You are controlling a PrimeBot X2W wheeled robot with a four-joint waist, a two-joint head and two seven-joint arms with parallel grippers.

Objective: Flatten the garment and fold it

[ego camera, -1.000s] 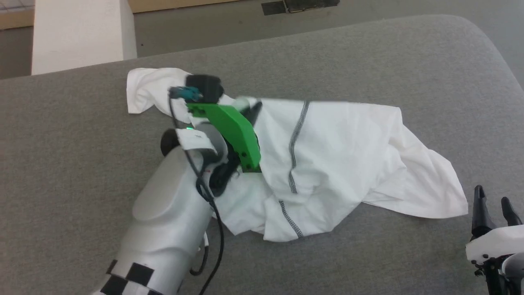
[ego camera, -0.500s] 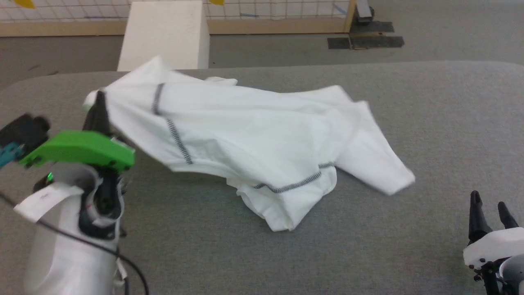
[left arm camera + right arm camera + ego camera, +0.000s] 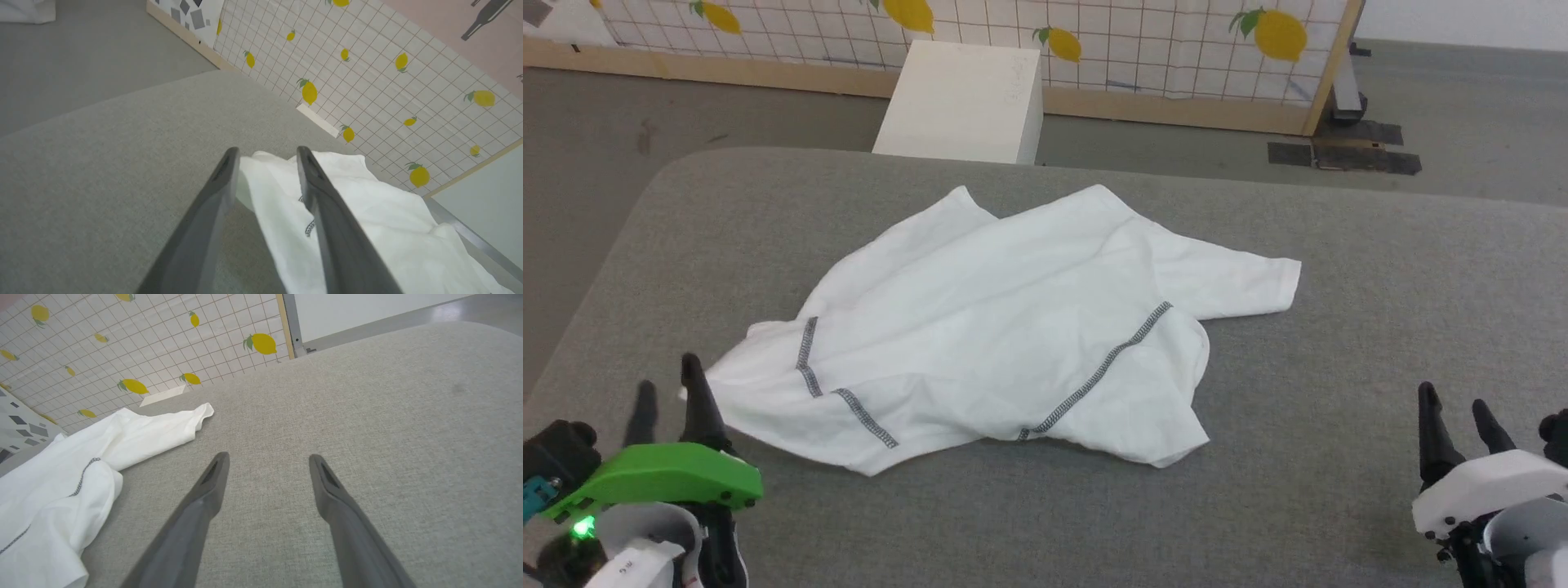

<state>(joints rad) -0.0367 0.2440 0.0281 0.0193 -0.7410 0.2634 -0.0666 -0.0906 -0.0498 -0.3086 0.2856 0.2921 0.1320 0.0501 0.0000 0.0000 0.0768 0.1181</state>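
The white garment [image 3: 1005,335] with dark zigzag seams lies spread but creased across the middle of the grey table [image 3: 1380,286]. One sleeve reaches right, and a corner lies at the near left. My left gripper [image 3: 668,385] stands open at the near left, right at that corner; in the left wrist view the garment [image 3: 367,228] lies between and beyond the parted fingers [image 3: 212,192], with the left gripper [image 3: 267,152] holding nothing. My right gripper [image 3: 1454,407] is open at the near right, apart from the cloth. Bare table shows between the right gripper [image 3: 267,457] tips, the garment [image 3: 61,482] off to the left.
A white box [image 3: 964,102] stands on the floor beyond the table's far edge. A lemon-print grid panel [image 3: 1094,33] with a wooden frame runs behind it. The table's rounded left edge [image 3: 637,229] drops to the grey floor.
The left gripper has drawn back to the near left and let go of the garment, its fingers now parted. The garment has dropped flat onto the table. The camera view has shifted too.
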